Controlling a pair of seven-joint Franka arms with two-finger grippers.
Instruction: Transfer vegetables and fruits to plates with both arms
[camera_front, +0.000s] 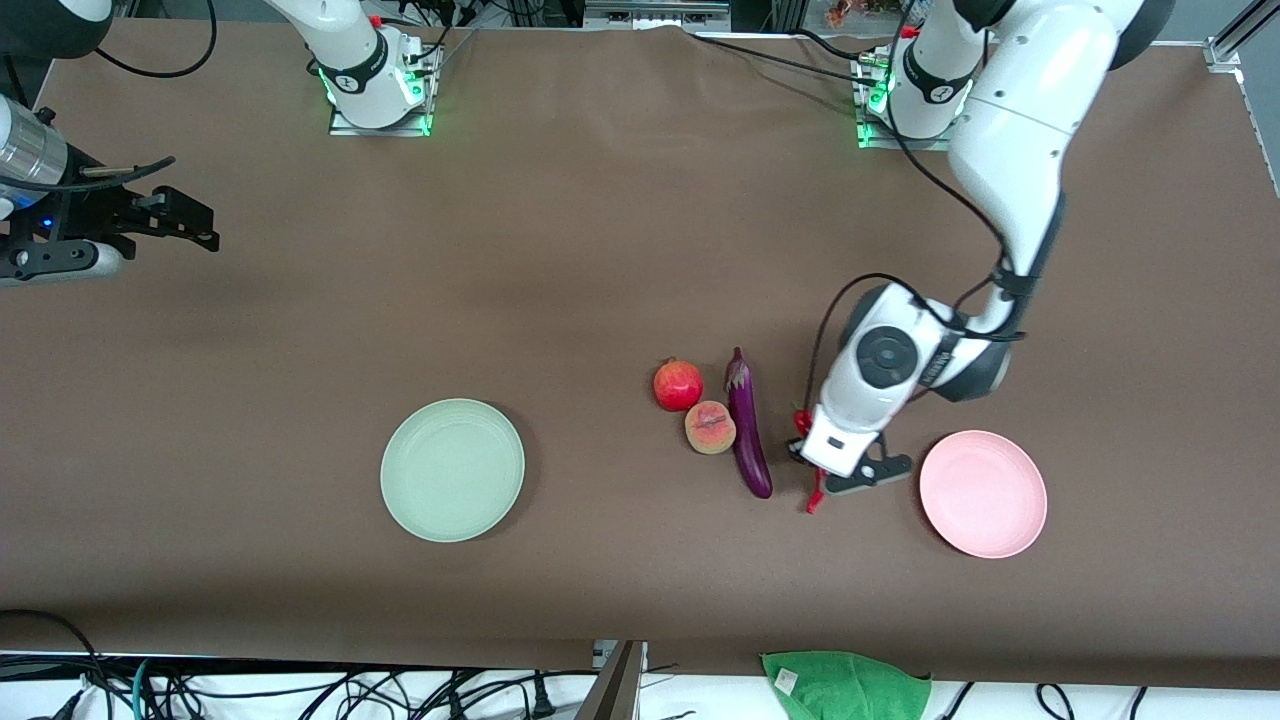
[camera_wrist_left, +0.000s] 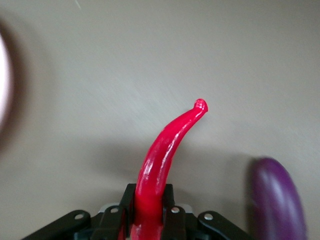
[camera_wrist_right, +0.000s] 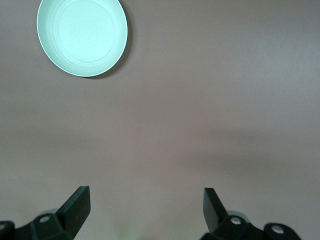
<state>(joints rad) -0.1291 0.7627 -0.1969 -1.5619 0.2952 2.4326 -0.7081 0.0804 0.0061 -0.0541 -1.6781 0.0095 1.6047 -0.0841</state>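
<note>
The curved, shiny red chili pepper (camera_wrist_left: 162, 150) sits pinched between the black fingers of the left gripper (camera_wrist_left: 148, 212), its thick end caught in the closed jaws and its slender tip curling out past them. In the front view only bits of the pepper show around the gripper (camera_front: 818, 478), low over the brown tablecloth (camera_front: 600, 230), between the long glossy purple eggplant (camera_front: 748, 425) and the pale pink round plate (camera_front: 983, 493); I cannot tell whether the pepper is touching the cloth. The white left arm (camera_front: 1015, 160) reaches down from its base to get there. The eggplant lies just beside the gripper, toward the right arm's end of the table, running lengthwise toward the front camera with its cap end farther from it. Close against the eggplant is the orange-pink peach (camera_front: 710, 427), and touching the peach, slightly farther from the camera, is the round red pomegranate (camera_front: 678, 386) with its little crown. The pale mint green round plate (camera_front: 452, 470) lies well apart from the produce, toward the right arm's end. The right gripper (camera_wrist_right: 146, 205) waits up in the air over bare cloth at its own end of the table, jaws spread wide with nothing between them, the green plate visible in its wrist view.
</note>
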